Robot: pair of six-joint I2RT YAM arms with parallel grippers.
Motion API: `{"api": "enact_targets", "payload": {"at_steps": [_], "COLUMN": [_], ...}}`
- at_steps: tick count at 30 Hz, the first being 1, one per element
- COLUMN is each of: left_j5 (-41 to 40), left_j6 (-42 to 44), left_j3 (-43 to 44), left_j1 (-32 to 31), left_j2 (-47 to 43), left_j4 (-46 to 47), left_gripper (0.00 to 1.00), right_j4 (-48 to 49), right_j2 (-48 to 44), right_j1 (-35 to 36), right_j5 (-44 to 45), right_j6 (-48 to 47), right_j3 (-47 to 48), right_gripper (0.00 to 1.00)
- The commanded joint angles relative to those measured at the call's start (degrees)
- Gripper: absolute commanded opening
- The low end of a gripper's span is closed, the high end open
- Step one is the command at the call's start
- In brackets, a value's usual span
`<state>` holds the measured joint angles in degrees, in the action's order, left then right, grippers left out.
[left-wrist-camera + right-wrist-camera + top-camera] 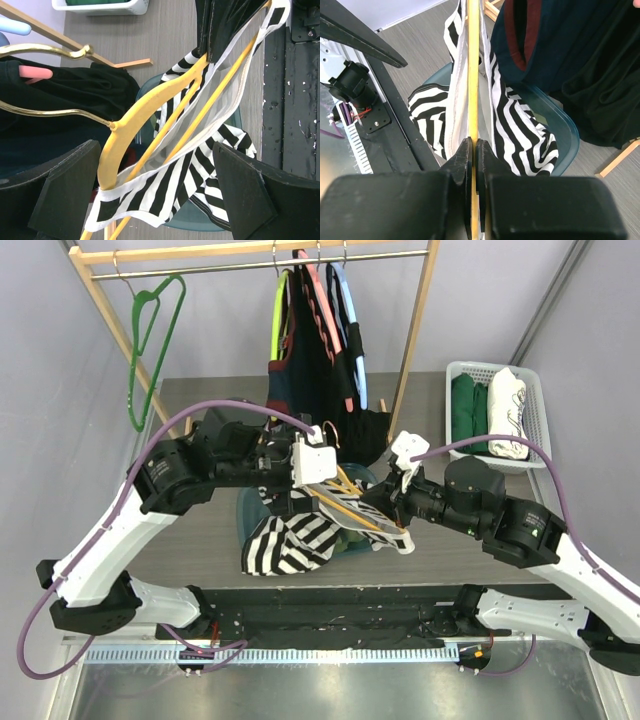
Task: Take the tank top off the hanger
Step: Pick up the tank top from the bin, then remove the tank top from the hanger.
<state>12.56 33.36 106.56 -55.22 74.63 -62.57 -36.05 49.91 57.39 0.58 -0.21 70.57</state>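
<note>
- R gripper (pixel 472 150): clamped tight on the hanger (pixel 473 75) upper shoulder arm, so the hanger's held steady.
- L gripper (pixel 155 190): jaws wide apart, holding nothing. One finger sits each side of the hanger's shoulder end.
- Tank top (pixel 200 180): b/w stripes, not yet off the hanger. A white-edged strap (pixel 125 189) loops the hanger's shoulder tip, and the body sags below the hanger onto a teal tub (pixel 565 135).
- Handling, we reckon: light, limp knit w/ some stretch. It won't hold shape and is likelier to snag on the hanger tip than slide off. Not fragile.
- Where to grab: we'd pinch the strap's bound edge right by the hanger tip. It's thicker there and slips less than the body cloth. Then pull outward past the tip.
- Watch out: don't nip the hanger along w/ the cloth.
</note>
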Motion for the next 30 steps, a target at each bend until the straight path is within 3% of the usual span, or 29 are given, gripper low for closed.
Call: {"api": "enact_targets", "payload": {"at_steps": [1, 5, 11, 19, 22, 24, 25, 28, 30], "left_j5": [0.4, -2.4, -4.3, 3.5, 6.5, 7.4, 8.7, 11.3, 12.3], "left_j6": [1.0, 3.6, 5.6, 6.7, 6.5, 6.6, 6.7, 6.0, 5.9], "left_j3": [2.8, 10.7, 6.9, 8.2, 14.1, 16.7, 19.0, 22.2, 23.0], "left_j1": [-0.1, -0.1, 0.6, 1.0, 0.9, 0.9, 1.0, 1.0, 1.0], "left_j2": [0.2, 1.8, -0.2, 3.1, 6.4, 8.1, 8.8, 11.0, 12.1], "left_j4": [1.0, -0.8, -1.2, -5.5, -8.1, -9.9, -11.6, -14.4, -16.2], "left_gripper": [1.0, 1.0, 1.0, 0.92, 0.82, 0.68, 0.55, 0.3, 0.25], "right_j4": [1.8, 0.3, -1.3, -1.6, -3.2, -3.5, -3.5, -3.8, -3.8], "right_j2": [-0.5, -1.6, -3.8, -5.7, -5.7, -6.2, -6.3, -6.4, -6.5], "right_j1": [0.5, 0.5, 0.6, 0.6, 0.4, 0.6, 0.6, 0.5, 0.5], "right_j5": [0.1, 0.1, 0.2, -4.3, -4.4, -4.4, -4.5, -3.8, -3.1], "right_j6": [-1.5, -1.3, -0.6, -1.0, -2.2, -2.6, -2.7, -3.1, -3.5], "right_j3": [3.8, 4.1, 3.7, 3.7, 4.7, 4.8, 4.9, 5.3, 5.3], "right_gripper": [0.01, 0.01, 0.01, 0.01, 0.01, 0.01, 0.01, 0.01, 0.01]}}
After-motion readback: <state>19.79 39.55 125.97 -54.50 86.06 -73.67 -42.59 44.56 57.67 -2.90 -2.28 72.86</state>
